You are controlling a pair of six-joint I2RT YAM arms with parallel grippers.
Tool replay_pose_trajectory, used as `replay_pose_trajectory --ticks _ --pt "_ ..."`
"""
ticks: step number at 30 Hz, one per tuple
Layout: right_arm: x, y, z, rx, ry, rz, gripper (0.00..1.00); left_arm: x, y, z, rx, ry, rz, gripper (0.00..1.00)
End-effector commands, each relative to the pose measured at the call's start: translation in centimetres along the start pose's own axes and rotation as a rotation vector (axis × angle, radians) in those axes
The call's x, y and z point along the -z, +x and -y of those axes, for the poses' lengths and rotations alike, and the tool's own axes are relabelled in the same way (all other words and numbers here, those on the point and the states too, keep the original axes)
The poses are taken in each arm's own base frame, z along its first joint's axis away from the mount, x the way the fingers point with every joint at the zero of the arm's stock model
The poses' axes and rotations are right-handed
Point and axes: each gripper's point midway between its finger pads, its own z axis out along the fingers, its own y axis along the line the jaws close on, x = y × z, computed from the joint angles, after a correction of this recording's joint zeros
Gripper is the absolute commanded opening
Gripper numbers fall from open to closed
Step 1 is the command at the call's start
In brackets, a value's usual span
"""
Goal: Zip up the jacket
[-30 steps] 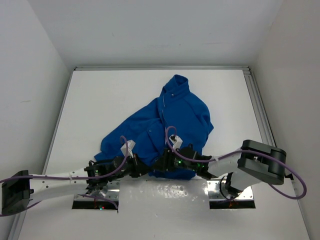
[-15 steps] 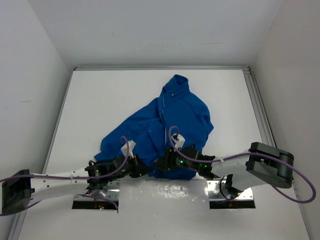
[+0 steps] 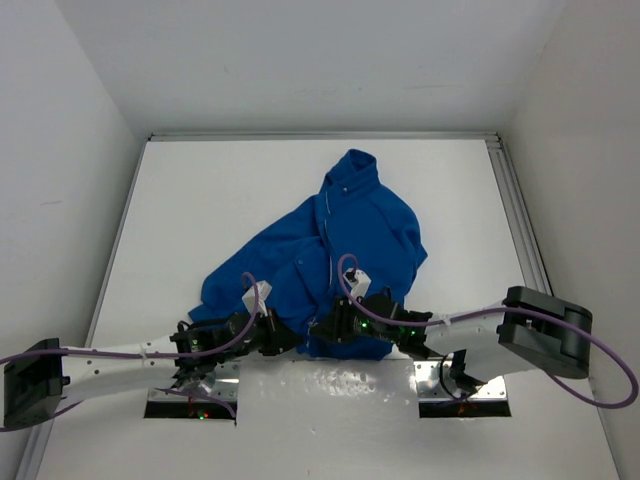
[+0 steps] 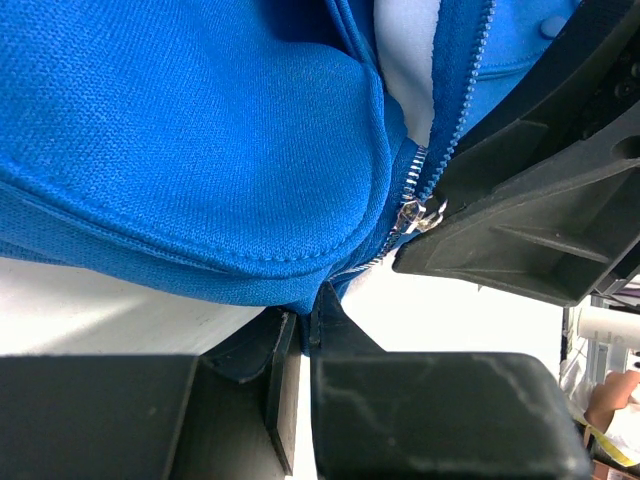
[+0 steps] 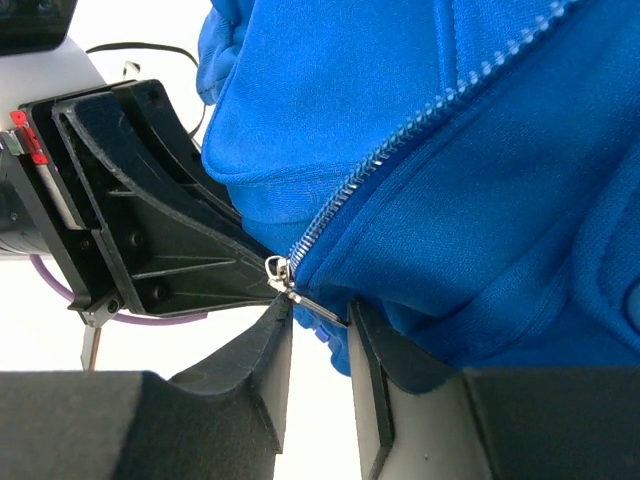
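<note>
right gripper point(image 5: 320, 318) edged left, part open at jacket point(image 3: 352, 235) hem by the bottom slider point(image 5: 280, 272); your left gripper point(image 4: 305, 322) pinches hem; zipping unstarted.

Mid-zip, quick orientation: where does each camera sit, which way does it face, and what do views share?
Top external: above and behind the bases, looking down on the table, jacket and both arms.
Left wrist: low at the hem, facing the zipper slider; its own left gripper at bottom, right gripper opposite.
Right wrist: low, facing that slider from the other side; right gripper at bottom, left gripper beyond.
Shared: both wrist views show the slider and the opposite gripper.
</note>
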Motion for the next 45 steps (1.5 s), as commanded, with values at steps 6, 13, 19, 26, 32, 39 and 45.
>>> replay_pose_trajectory --ticks 6,13,19,26,32,39,45 --pt "0.1 -1.1 -1.0 0.054 -0.011 0.051 0.34 -0.1 1.4 -2.8 -0.018 -0.034 -0.021 0.0" --pt "0.1 -1.2 -1.1 0.06 -0.009 0.059 0.34 -0.1 1.5 -2.9 -0.016 -0.033 -0.026 0.0" --pt "0.3 -1.5 -1.0 0.078 0.001 0.071 0.24 -0.1 1.5 -2.9 -0.014 -0.031 -0.025 0.0" --pt "-0.2 -1.4 -1.5 0.103 -0.013 0.05 0.38 -0.1 1.6 -3.0 -0.011 -0.031 -0.028 0.0" --pt "-0.3 -1.5 -1.8 0.121 -0.03 0.055 0.46 -0.1 1.6 -3.0 -0.011 -0.03 -0.026 0.0" --pt "-0.4 -1.8 -1.9 0.166 -0.048 0.073 0.47 0.0 1.6 -2.7 -0.008 -0.021 -0.027 0.0" --pt "-0.8 -1.7 -3.2 0.224 -0.096 0.052 0.47 0.0 1.6 -2.7 -0.006 -0.019 -0.029 0.0"
